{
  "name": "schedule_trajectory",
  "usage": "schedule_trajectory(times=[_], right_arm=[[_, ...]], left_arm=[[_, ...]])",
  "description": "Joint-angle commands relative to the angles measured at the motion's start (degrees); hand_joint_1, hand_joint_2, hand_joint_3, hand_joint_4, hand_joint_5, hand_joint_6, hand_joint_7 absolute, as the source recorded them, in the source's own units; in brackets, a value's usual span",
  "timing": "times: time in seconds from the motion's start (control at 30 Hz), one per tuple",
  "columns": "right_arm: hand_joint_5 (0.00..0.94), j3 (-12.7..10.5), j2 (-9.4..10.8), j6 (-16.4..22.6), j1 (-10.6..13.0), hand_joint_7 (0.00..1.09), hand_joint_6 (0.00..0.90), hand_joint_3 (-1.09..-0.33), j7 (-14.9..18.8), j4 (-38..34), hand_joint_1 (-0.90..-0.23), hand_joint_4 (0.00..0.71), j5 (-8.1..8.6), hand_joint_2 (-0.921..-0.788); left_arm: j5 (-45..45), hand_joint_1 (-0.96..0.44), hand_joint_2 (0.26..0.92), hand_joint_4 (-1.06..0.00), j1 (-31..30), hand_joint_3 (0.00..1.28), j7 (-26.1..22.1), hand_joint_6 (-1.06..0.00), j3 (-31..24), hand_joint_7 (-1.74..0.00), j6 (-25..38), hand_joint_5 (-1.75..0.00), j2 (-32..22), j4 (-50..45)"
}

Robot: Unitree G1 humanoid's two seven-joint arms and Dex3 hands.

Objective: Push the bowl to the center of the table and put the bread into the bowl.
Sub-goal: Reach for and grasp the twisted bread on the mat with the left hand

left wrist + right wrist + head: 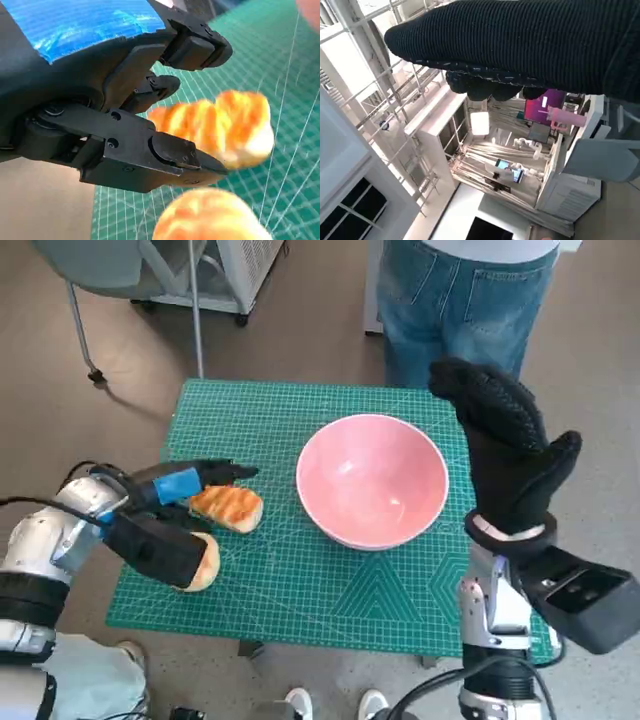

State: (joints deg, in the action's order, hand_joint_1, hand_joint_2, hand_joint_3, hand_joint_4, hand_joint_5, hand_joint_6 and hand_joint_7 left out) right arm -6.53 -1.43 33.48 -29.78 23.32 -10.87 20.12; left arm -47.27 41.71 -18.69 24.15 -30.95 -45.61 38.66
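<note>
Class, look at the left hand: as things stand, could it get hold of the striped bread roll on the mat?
Probably yes. The left hand sits right at the striped bread roll, its fingers open on either side of it. Nothing lies between them; a second roll lies close beside it.

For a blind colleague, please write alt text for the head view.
A black left hand with blue tape reaches around two toasted orange bread pieces on a green cutting mat, beside an empty pink bowl. The black-gloved right hand is raised, holding nothing; a person in jeans stands behind.
</note>
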Motion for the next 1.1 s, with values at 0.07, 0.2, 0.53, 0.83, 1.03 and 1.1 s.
schedule_trajectory(times=[0.07,0.2,0.53,0.83,1.03,1.1], right_arm=[[0.028,-0.17,0.32,-0.46,1.55,0.73,-0.001,-0.799,-0.48,-0.05,-0.556,0.306,0.32,-0.921],[0.029,-0.17,0.37,-0.5,1.64,0.73,-0.001,-0.799,-0.55,0.07,-0.556,0.306,0.32,-0.921],[0.031,-0.14,0.55,-0.54,1.58,0.72,-0.001,-0.799,-0.62,-0.04,-0.553,0.305,0.35,-0.921],[0.033,0.06,0.88,-0.16,1.57,0.72,-0.001,-0.8,-0.79,-0.24,-0.551,0.304,-0.01,-0.921],[0.035,-0.03,0.79,-0.15,1.46,0.72,-0.001,-0.803,-0.87,-0.36,-0.551,0.304,0.06,-0.921],[0.036,-0.08,0.76,-0.12,1.44,0.72,-0.001,-0.803,-0.88,-0.39,-0.551,0.304,0.08,-0.921]], left_arm=[[-2.35,-0.03,0.867,-0.24,2.27,0.01,1.76,-0.35,2.77,-0.03,0.07,-0.02,1.59,3.99],[-3.36,-0.02,0.873,-0.31,2.81,0.01,3.28,-0.39,4.28,-0.04,0.03,-0.03,2.34,6.13],[-8.05,-0.01,0.919,-0.59,5.0,0.06,10.28,-0.65,9.6,-0.13,-0.37,-0.07,3.87,12.49],[-12.82,-0.14,0.921,-0.58,7.49,0.23,18.68,-0.52,15.49,-1.27,-1.53,-0.73,5.3,18.94],[-13.82,-0.02,0.921,-0.5,9.46,0.21,23.4,-0.51,17.95,-1.35,-3.35,-1.25,5.76,22.58],[-13.72,-0.01,0.921,-0.51,10.13,0.19,24.73,-0.52,18.37,-1.33,-4.17,-1.26,5.62,23.25]])
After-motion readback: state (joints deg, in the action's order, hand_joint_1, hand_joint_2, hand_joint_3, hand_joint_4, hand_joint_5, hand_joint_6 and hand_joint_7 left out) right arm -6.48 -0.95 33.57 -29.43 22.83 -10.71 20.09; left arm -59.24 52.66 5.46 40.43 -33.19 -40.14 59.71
